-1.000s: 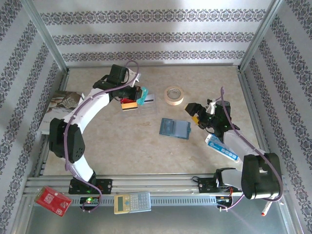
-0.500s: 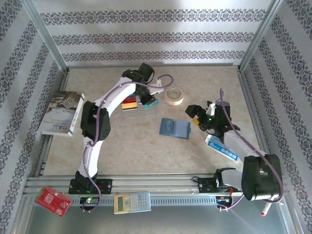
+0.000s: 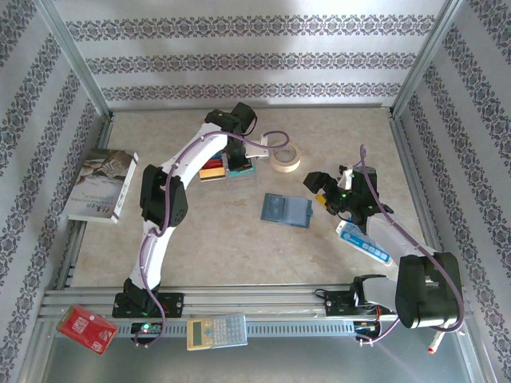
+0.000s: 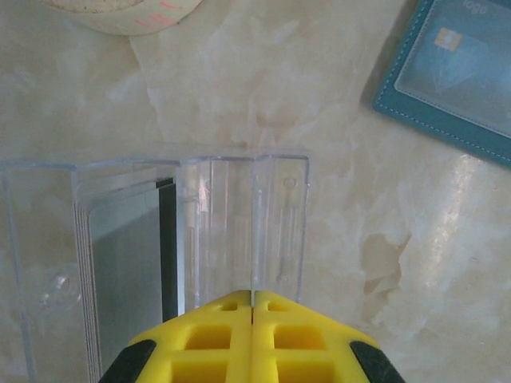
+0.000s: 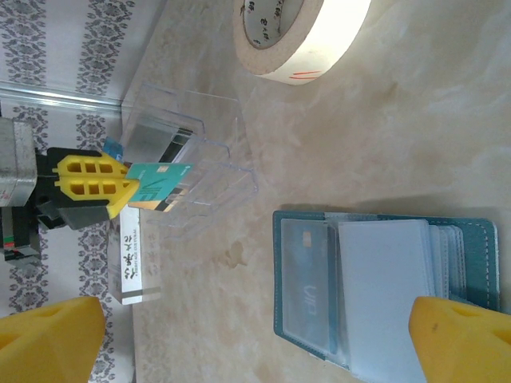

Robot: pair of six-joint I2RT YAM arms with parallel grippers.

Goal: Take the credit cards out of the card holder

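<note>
Start from the pale surface (image 3: 207,239). Find the holder (image 3: 286,210) spread open and flat near its middle, long axis running left to right at a slight tilt, with cards (image 5: 383,299) tucked in both panels, so not yet emptied. Note the clear tray (image 5: 219,132) farther back and to the left, near the tape roll (image 5: 331,36) and close to the holder. Place the right claw (image 3: 318,190) just beside the holder's right end, spread to its widest and gripping nothing. From its own wrist camera, see the holder lying ahead of the gap between the two yellow fingertips (image 5: 48,339), long axis across that gap. Place the left claw (image 5: 89,187) at the tray, pinched tight on a teal card (image 5: 160,182) jutting out over the tray's slots. Judge the right arm much the nearer to the holder. Expect the coming move to call for a short reach leftward and down onto the pale card in the right-hand panel, probably drawn along the holder's length rather than across it.
</note>
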